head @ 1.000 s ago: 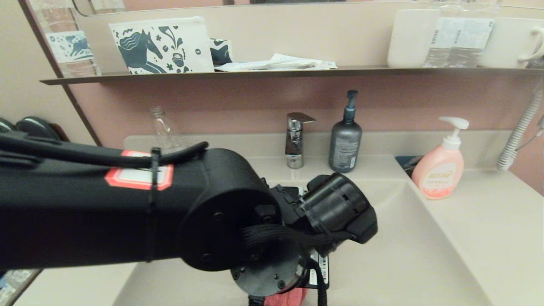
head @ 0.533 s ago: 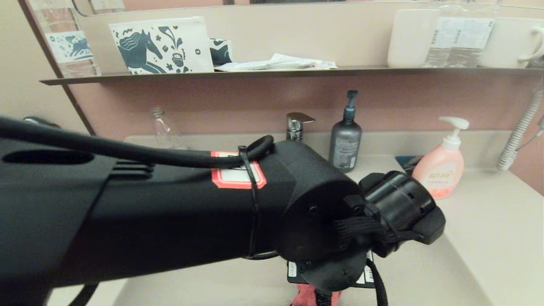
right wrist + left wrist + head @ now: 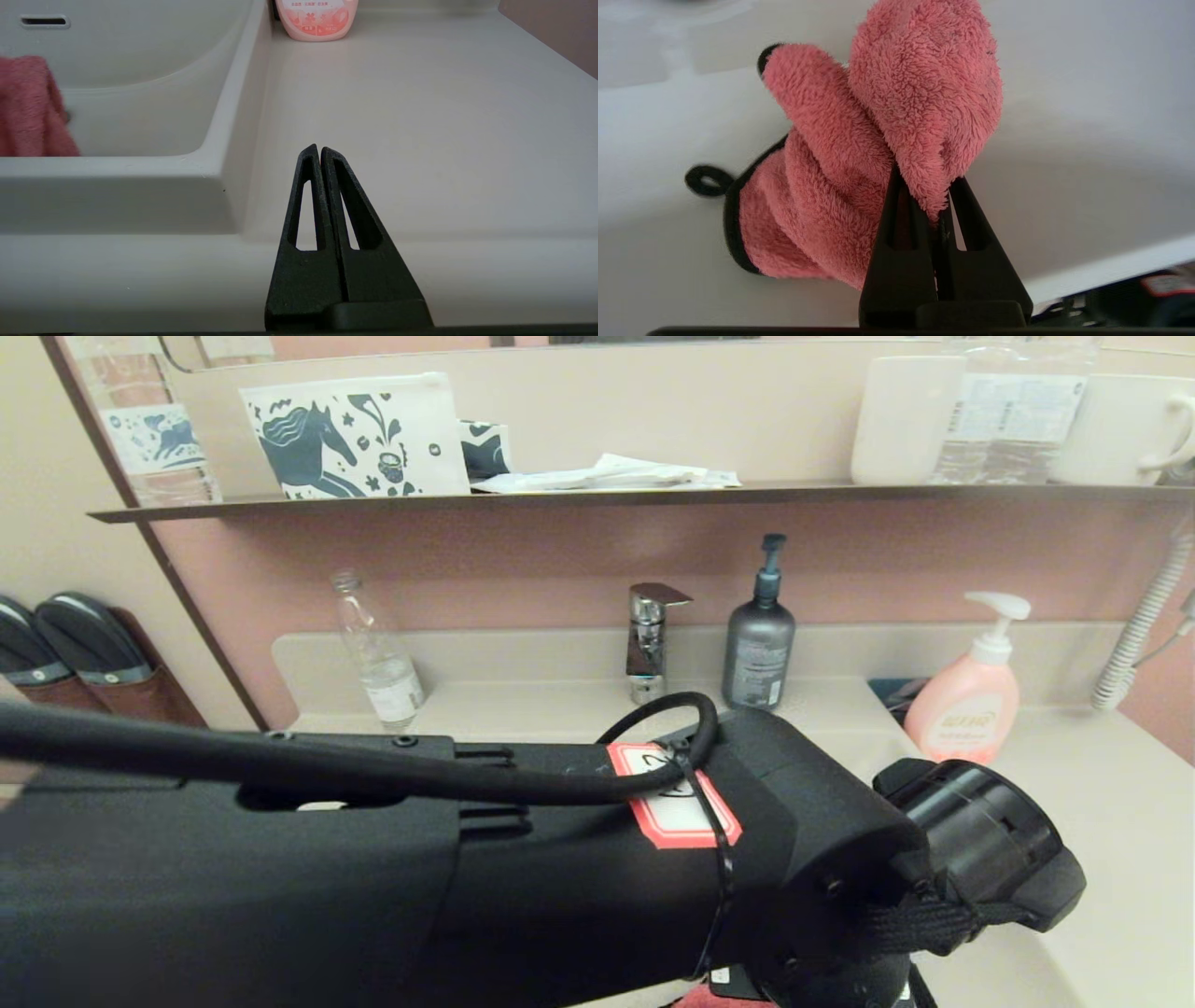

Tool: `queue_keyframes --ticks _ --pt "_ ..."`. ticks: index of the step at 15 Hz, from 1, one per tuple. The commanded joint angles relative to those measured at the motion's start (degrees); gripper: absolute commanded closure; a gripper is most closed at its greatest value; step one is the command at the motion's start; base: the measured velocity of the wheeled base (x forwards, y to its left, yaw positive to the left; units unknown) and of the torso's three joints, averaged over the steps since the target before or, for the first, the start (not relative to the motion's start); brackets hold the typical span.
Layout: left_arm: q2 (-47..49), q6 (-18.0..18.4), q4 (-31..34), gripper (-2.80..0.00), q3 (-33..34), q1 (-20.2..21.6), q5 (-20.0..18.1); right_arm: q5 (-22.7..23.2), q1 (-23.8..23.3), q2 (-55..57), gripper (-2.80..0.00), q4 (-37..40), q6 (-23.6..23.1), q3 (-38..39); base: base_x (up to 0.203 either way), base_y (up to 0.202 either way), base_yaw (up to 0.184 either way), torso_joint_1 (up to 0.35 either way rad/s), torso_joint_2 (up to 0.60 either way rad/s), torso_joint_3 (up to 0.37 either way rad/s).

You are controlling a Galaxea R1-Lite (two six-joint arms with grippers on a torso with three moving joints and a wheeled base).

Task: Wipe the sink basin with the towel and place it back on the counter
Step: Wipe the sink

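Observation:
The coral-pink towel [image 3: 878, 140] is bunched against the beige sink basin [image 3: 1064, 116], its black hem and loop trailing on the basin floor. My left gripper [image 3: 928, 186] is shut on a fold of it. In the head view my left arm covers most of the basin and only a sliver of towel [image 3: 719, 997] shows at the bottom edge. From the right wrist the towel [image 3: 28, 112] lies inside the basin [image 3: 140, 93], below the overflow slot [image 3: 44, 20]. My right gripper [image 3: 320, 149] is shut and empty over the counter [image 3: 420, 116], right of the basin.
A chrome faucet [image 3: 647, 639] and a grey pump bottle [image 3: 758, 653] stand behind the basin. The pink soap pump bottle [image 3: 966, 714] stands on the right counter [image 3: 1102, 803], a clear bottle [image 3: 378, 663] at the back left. A dark shelf [image 3: 607, 497] hangs above.
My left arm has swept to the right across the basin, dragging the towel along with it. The right gripper shows no change.

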Motion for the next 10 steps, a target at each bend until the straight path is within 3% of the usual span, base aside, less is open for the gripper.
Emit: queue_keyframes --ticks 1,10 --pt "0.6 -0.3 -2.5 0.00 0.0 0.0 0.0 0.0 0.0 0.0 0.00 0.0 -0.1 0.0 0.000 0.000 0.000 0.000 0.00 0.000" --pt "7.1 -0.1 -8.0 0.00 0.1 -0.2 0.6 0.0 0.0 0.0 0.00 0.0 -0.1 0.0 0.000 0.000 0.000 0.000 0.00 0.000"
